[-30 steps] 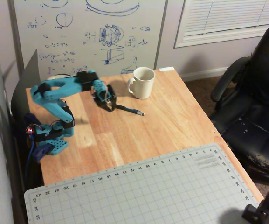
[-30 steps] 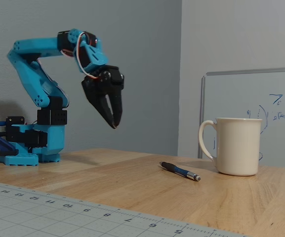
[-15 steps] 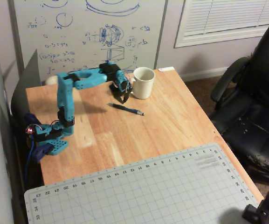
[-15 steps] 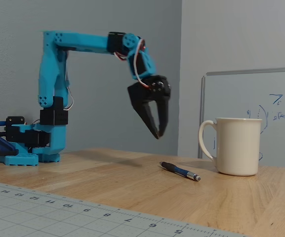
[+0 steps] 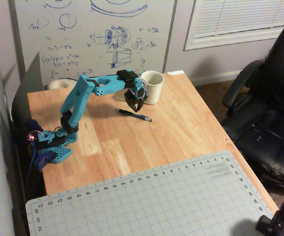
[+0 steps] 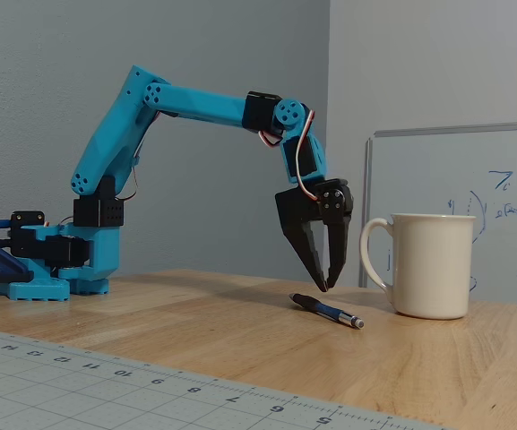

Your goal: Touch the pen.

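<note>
The pen [image 6: 326,310] is thin and dark with a silvery tip, and it lies flat on the wooden table just left of the white mug in the fixed view. From overhead the pen [image 5: 135,115] lies slanted in front of the mug. My gripper [image 6: 325,284] has black fingers that point down, their tips nearly together with nothing between them. It hangs a short way above the pen's dark end and does not touch it. In the overhead view my gripper [image 5: 134,104] is just behind the pen, next to the mug's handle.
A white mug [image 6: 426,265] stands right of the gripper, close to it; overhead, the mug [image 5: 151,86] is near the table's far edge. A grey cutting mat [image 5: 151,201] covers the near table. A whiteboard [image 5: 92,34] stands behind and a black chair [image 5: 269,113] at the right.
The arm has stretched out toward the mug and dropped, bringing the gripper from high above the table down to just over the pen. The pen and mug have not moved.
</note>
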